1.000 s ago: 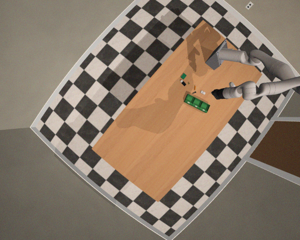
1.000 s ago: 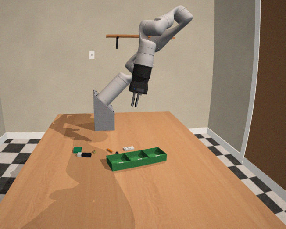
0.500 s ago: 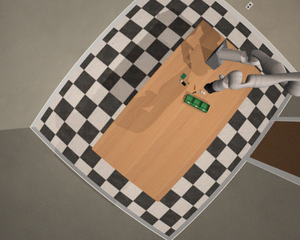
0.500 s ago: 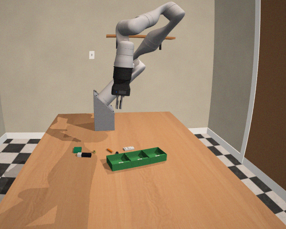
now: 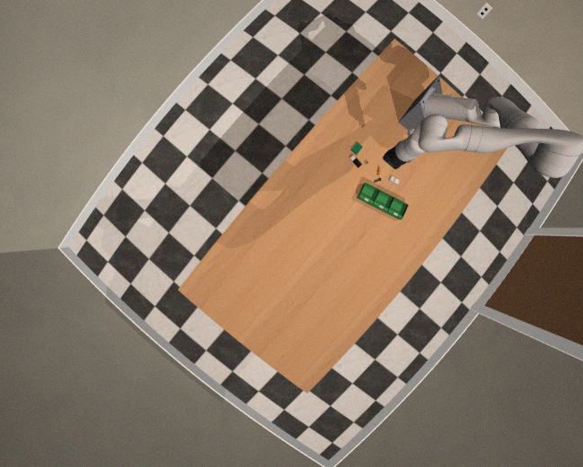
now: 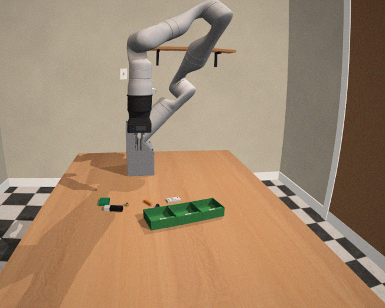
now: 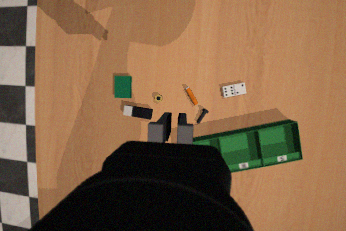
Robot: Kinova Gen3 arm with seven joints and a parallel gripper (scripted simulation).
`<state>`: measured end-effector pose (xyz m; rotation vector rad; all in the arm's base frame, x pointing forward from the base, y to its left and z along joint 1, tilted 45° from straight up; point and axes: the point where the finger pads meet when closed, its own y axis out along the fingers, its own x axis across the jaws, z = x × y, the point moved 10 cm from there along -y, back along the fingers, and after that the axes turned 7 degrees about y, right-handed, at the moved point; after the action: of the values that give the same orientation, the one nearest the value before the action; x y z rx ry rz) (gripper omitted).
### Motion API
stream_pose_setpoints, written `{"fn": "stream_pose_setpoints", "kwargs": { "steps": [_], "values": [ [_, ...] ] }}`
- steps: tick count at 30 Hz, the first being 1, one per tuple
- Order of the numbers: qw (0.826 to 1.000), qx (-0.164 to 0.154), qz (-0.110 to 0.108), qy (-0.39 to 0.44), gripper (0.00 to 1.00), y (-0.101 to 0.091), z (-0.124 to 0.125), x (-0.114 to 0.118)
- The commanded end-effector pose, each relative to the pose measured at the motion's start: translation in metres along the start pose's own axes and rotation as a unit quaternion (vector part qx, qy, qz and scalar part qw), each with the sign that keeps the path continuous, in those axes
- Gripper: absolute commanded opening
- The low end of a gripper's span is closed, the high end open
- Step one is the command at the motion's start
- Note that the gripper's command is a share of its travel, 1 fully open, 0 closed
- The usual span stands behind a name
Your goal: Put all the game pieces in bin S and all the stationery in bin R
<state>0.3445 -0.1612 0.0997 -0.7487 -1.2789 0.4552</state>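
My gripper [image 6: 138, 149] [image 7: 175, 122] is partly open and empty, high above the table. A white domino [image 5: 394, 180] [image 6: 173, 199] [image 7: 234, 90] lies behind the green three-compartment bin block [image 5: 374, 204] [image 6: 172, 222] [image 7: 260, 163]. An orange crayon-like stick [image 5: 378, 170] [image 6: 147, 202] [image 7: 190, 95] lies left of the domino. A black-and-white block [image 5: 355, 161] [image 6: 113, 207] [image 7: 137, 111], perhaps an eraser, lies near a green square piece [image 5: 356, 148] [image 6: 104, 201] [image 7: 123, 86]. The compartments look empty where visible; the right label resembles S, the others are unreadable. The left compartment is partly hidden in the wrist view.
A small dark bolt-like thing [image 5: 377, 179] [image 6: 157, 205] [image 7: 202, 116] lies close behind the bins' left end. A small brass ring or nut [image 5: 366, 161] [image 6: 126, 204] [image 7: 158, 98] lies between the black-and-white block and the orange stick. The arm's grey base [image 6: 140, 162] stands farther back.
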Motion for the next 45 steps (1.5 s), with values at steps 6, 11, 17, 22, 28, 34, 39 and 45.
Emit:
{"fn": "stream_pose_setpoints", "kwargs": {
  "steps": [6, 11, 17, 22, 28, 34, 39, 45],
  "values": [
    [1.000, 0.002, -0.004, 0.010, 0.31, 0.003, 0.002, -0.009],
    [1.000, 0.002, -0.004, 0.010, 0.31, 0.003, 0.002, -0.009],
    [0.991, 0.002, -0.004, 0.134, 0.31, 0.033, -0.022, 0.008],
    [0.973, 0.003, -0.004, 0.233, 0.31, 0.057, -0.041, 0.021],
    [0.936, 0.003, -0.004, 0.352, 0.31, 0.087, -0.065, 0.037],
    [0.882, -0.001, -0.006, 0.471, 0.31, 0.122, -0.093, 0.057],
    [0.842, -0.005, -0.009, 0.539, 0.31, 0.143, -0.108, 0.068],
    [0.759, 0.001, -0.006, 0.651, 0.31, 0.143, -0.110, 0.068]
  ]
}}
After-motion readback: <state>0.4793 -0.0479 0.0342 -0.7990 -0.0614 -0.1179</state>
